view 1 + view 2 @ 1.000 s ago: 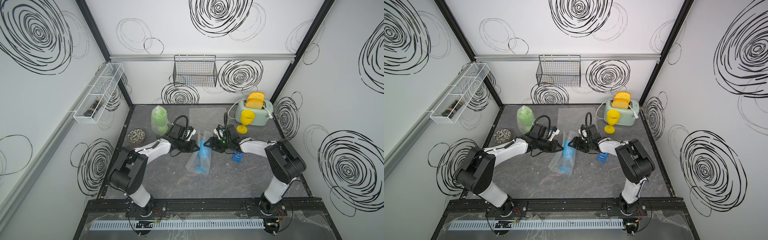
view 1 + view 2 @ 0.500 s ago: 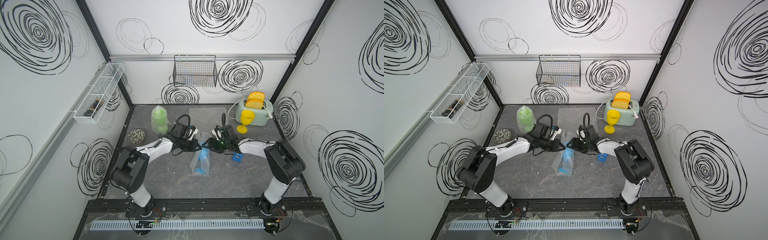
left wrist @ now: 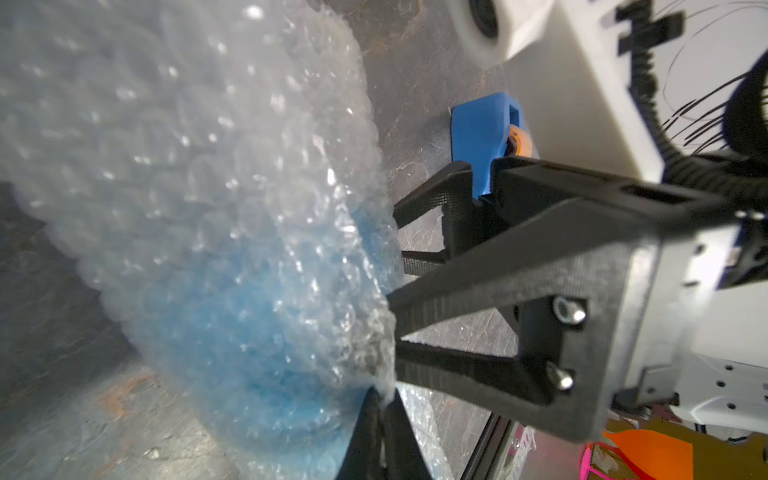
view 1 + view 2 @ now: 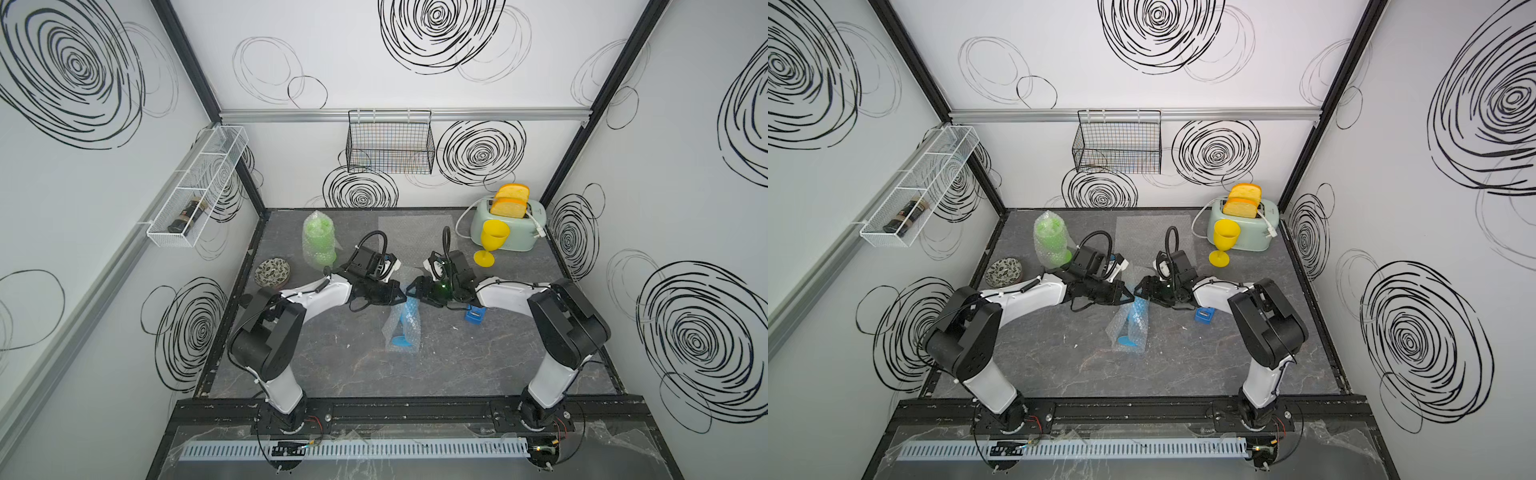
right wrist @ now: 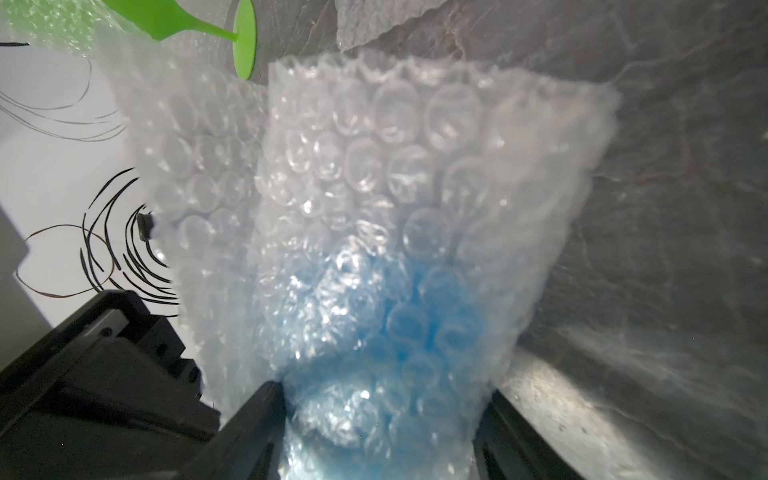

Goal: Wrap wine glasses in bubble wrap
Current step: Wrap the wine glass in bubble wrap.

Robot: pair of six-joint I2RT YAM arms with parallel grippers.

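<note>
Blue goblet [image 5: 399, 328]: the bowl shows only as a blue blur through the bubble wrap [image 5: 374, 174]. Rim and stem cannot be made out in either wrist view.

Right gripper [image 5: 380, 395]: both fingers are cut off by the frame edge.

Left gripper [image 3: 380, 399]: the fingers likewise run off the edge.

Green goblet [image 5: 187, 23]: the bowl is cut off and veiled by film.

Tape dispenser [image 3: 484, 137]: partly hidden behind a finger of the right gripper.

Bottle [image 4: 185, 214] in the wire shelf [image 4: 166, 245]: the label is too small to read.

Left arm [image 4: 324, 291] and right arm [image 4: 507, 295]: white shell links, bulky black joint housings. Black corrugated cable [image 3: 652, 116] loops at each wrist; green light [image 4: 444, 286] on the right one. Fingers [image 3: 498, 266] black, ribbed, open-truss, two silver screws [image 3: 568, 311].
</note>
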